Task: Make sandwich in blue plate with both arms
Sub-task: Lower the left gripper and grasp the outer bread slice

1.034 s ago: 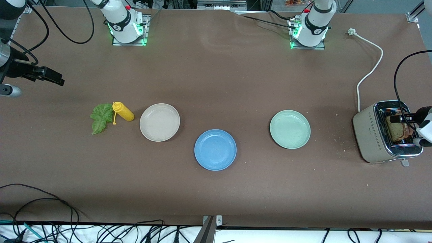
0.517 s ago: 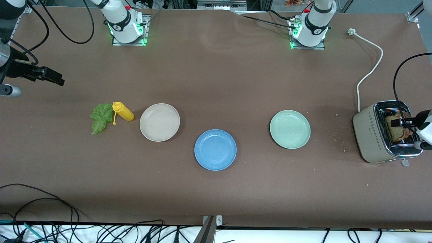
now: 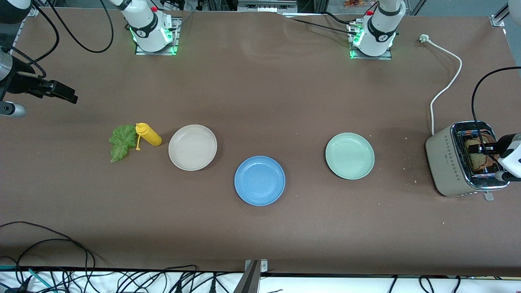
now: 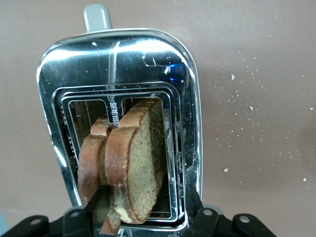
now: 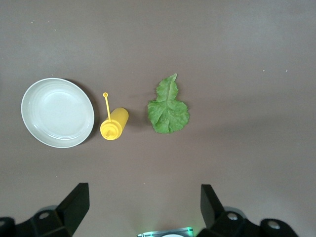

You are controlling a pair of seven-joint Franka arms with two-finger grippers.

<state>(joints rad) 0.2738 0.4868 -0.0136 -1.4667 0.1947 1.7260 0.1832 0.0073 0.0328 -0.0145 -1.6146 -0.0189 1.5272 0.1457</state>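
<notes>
Two brown speckled bread slices (image 3: 478, 158) stand upright in the toaster (image 3: 447, 162). My left gripper (image 3: 484, 149) is down at the toaster's slots, open. Its fingers straddle the nearer bread slice (image 4: 140, 163): one finger (image 4: 95, 203) sits between the two slices, the other stands apart from the crumb face. The second slice (image 4: 91, 158) leans beside it. The blue plate (image 3: 259, 180) lies bare at mid-table. The lettuce leaf (image 3: 121, 142) lies flat toward the right arm's end. My right gripper (image 3: 61, 92) hangs open over bare table there, holding nothing, and waits.
A yellow squeeze bottle (image 3: 149, 134) lies beside the lettuce, then a beige plate (image 3: 192, 147). A pale green plate (image 3: 349, 156) sits between the blue plate and the toaster. The toaster's white cord (image 3: 445, 87) trails toward the left arm's base. Crumbs dot the table near the toaster.
My left gripper has sunk a little lower over the toaster, around the bread slice, and its fingers have drawn slightly closer. The right arm has not moved.
</notes>
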